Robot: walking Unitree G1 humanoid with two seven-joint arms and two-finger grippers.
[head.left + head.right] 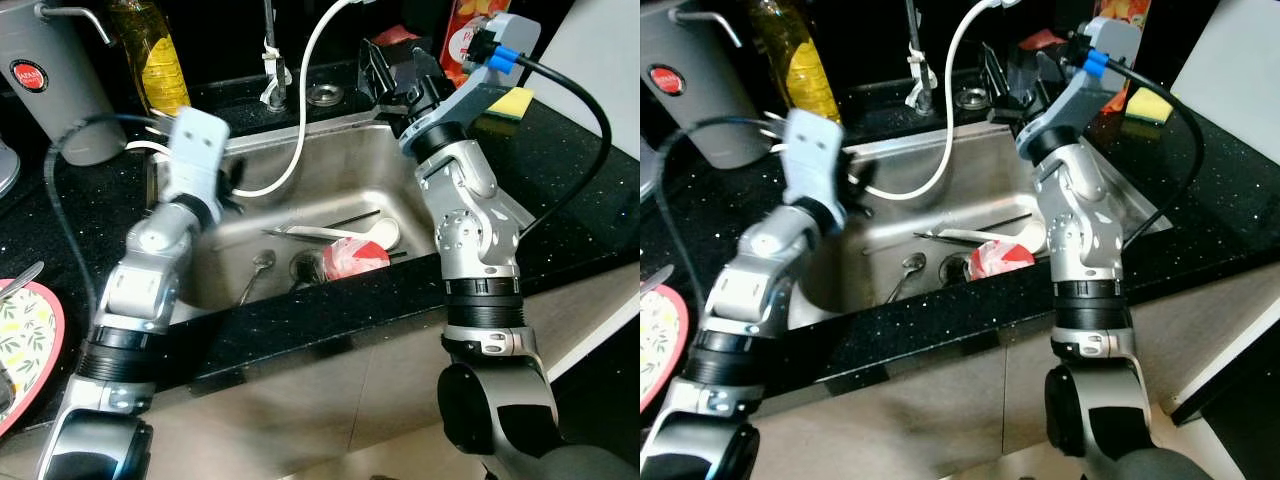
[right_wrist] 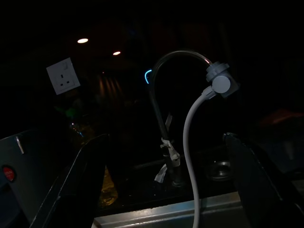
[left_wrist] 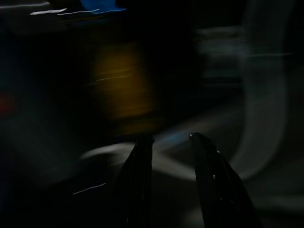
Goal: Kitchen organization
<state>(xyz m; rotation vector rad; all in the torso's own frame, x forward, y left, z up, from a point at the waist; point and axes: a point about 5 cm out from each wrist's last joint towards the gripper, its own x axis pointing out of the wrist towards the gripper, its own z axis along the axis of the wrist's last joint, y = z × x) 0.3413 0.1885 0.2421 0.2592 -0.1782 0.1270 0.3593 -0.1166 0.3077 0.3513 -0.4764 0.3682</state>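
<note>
A black speckled counter (image 1: pixel 560 170) is seen, with a steel sink (image 1: pixel 300 160) set into it. In the sink basin, a red and white cup (image 1: pixel 350 258) is laid on its side near the drain, a spoon (image 1: pixel 258 268) is placed beside it, and a white ladle (image 1: pixel 345 234) lies behind. On the counter, a grey kettle (image 1: pixel 55 80) and a bottle of yellow oil (image 1: pixel 150 50) are stood at the back left. A yellow sponge (image 1: pixel 512 102) is placed at the back right, and a floral plate (image 1: pixel 30 335) is set at the left edge.
</note>
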